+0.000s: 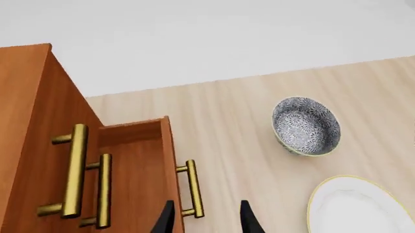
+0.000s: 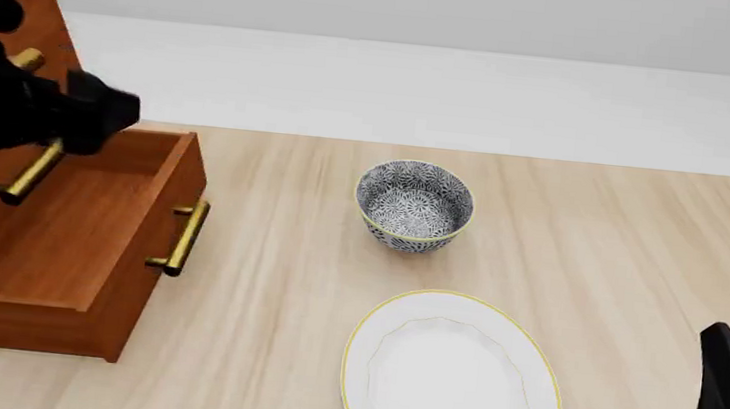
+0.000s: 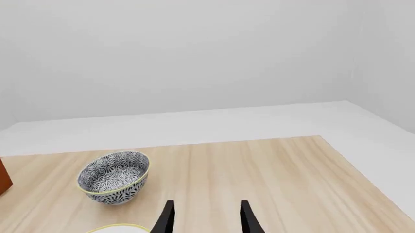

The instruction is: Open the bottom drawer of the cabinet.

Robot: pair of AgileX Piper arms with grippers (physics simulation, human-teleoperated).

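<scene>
The bottom drawer (image 2: 80, 237) already stands pulled well out of the cabinet (image 2: 16, 0), its open box reaching toward the patterned bowl (image 2: 413, 205) and its front panel facing that way. Its brass bar handle (image 2: 182, 237) sits on the bowl side of that panel, long axis running along the drawer front, crosswise to the pull direction.

The left gripper (image 1: 204, 218) is much the nearer one. In the left wrist view its jaws are spread, and the handle lies just beside one fingertip, inside the gap rather than outside it. Whether the finger touches the bar is hard to judge from this angle. The left arm (image 2: 26, 107) hangs over the drawer's cabinet end.

The right gripper (image 3: 204, 218) is well apart from the cabinet, beyond the white plate (image 2: 451, 374), its jaws likewise spread but empty.

Between the drawer front and the bowl the bench (image 2: 602, 247) is bare, so a further pull has room before the handle nears the bowl. The task looks essentially finished.
</scene>
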